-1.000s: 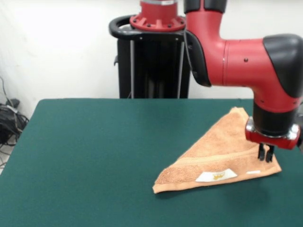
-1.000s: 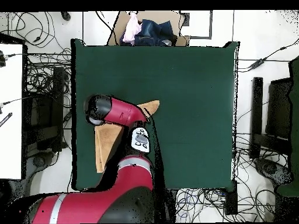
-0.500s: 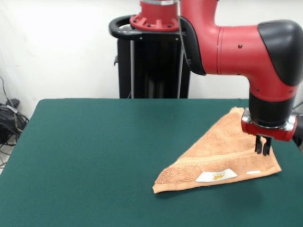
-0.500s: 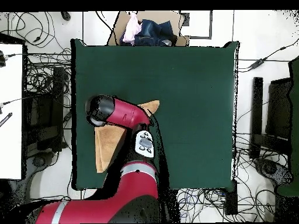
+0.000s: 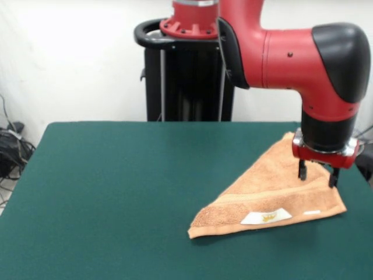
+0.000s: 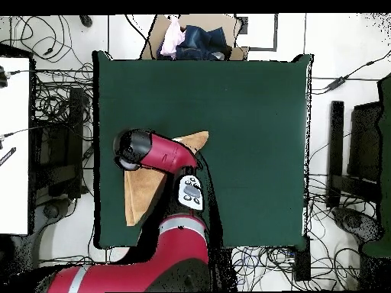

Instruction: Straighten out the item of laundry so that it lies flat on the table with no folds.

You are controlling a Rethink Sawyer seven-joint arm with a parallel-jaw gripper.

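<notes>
We saw the towel (image 5: 274,195) lying folded into a triangle on the green bench (image 5: 116,192). The gripper (image 5: 317,175) hung just above its right corner, jaws apart and empty.

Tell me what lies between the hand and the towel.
Nothing. In the front view the hand hangs open just over the folded towel, fingertips close above the cloth, only air between. The overhead view hides this under the arm.
</notes>
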